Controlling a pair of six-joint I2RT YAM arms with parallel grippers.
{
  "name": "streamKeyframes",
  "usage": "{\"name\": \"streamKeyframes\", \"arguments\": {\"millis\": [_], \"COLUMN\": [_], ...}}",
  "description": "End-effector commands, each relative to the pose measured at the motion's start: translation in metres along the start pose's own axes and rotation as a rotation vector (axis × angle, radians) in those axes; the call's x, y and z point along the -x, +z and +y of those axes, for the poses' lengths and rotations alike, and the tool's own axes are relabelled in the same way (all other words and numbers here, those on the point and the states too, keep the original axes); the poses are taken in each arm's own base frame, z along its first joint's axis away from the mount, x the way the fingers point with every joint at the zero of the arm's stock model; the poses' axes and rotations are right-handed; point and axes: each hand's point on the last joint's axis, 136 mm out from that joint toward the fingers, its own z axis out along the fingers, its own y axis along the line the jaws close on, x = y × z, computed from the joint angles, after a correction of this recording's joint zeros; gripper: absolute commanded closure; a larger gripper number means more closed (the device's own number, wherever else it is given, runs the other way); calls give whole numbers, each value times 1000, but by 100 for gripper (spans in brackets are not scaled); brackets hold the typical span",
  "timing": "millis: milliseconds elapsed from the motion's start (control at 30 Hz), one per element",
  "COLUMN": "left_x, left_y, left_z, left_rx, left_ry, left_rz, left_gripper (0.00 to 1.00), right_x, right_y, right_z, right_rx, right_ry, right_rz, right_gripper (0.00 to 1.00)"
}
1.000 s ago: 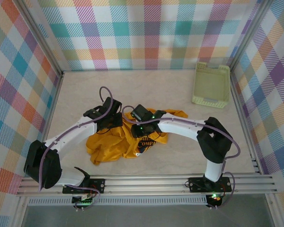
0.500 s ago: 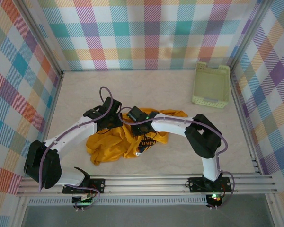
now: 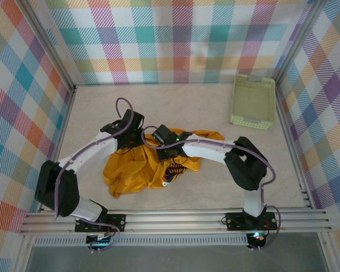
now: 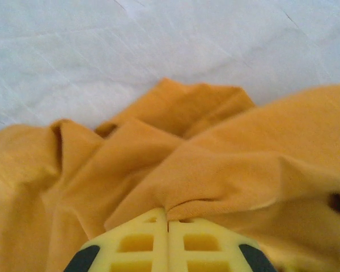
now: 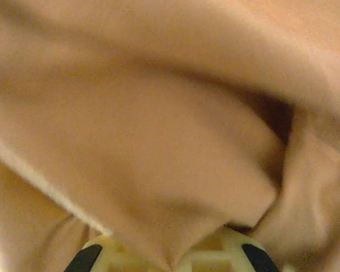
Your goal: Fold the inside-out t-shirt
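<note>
My L gripper [image 4: 168,224] is clamped tight, yellow pads pressed together w/ no gap. A ridge of the inside-out t-shirt [image 4: 226,170] is pinched right at the tips. My R gripper [image 5: 169,262] is closed down too, w/ a fold of the same mustard cloth caught between its pads. The fabric hangs so close over that lens that it's mostly blur.

In the top view both my arms reach in from the near edge and meet over the far side of the shirt. L gripper is at the far-left of the heap, R gripper just beside it, toward the middle. The shirt lies crumpled on the table [image 3: 198,107], approx. mid-depth and a bit left of centre. Its dark print [image 3: 174,170] w/ yellow-orange lettering shows at the near-right part, and one corner pokes out to the right behind my R forearm.

Past the cloth is bare pale tabletop. At the far right, by the wall, sits a pale green basket [image 3: 253,102], well apart from the shirt.
</note>
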Motion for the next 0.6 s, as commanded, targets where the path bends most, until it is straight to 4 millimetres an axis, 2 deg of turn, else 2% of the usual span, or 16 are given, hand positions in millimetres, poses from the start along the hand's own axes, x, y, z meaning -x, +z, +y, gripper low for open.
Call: {"name": "streamKeyframes", "arguments": {"millis": [0,33,133,267,367,567], "left_x": [15,21,36,42,36,5], "left_y": [14,18,26,28,28,36], "left_z": [23,29,40,40,37,51], "left_rx": [101,120,163,168,150,196], "left_ry": [-73,-92,-128,-135,-133,-99], "left_rz": [22,23,18,25,44,103], "left_gripper": [100,100,100,100,100,100], "right_x": [5,1,-17,-42,-61,-94], "right_y": [-56,-67,-83,-81,-69,-58], "right_z": [17,17,13,4,-3,-4], "right_rx": [79,100,135,157,138,98], "right_ry": [-77,-84,-94,-80,-63,-70], "right_rz": [-126,-151,-198,-214,-192,-147], "right_gripper": [100,100,100,100,100,100]}}
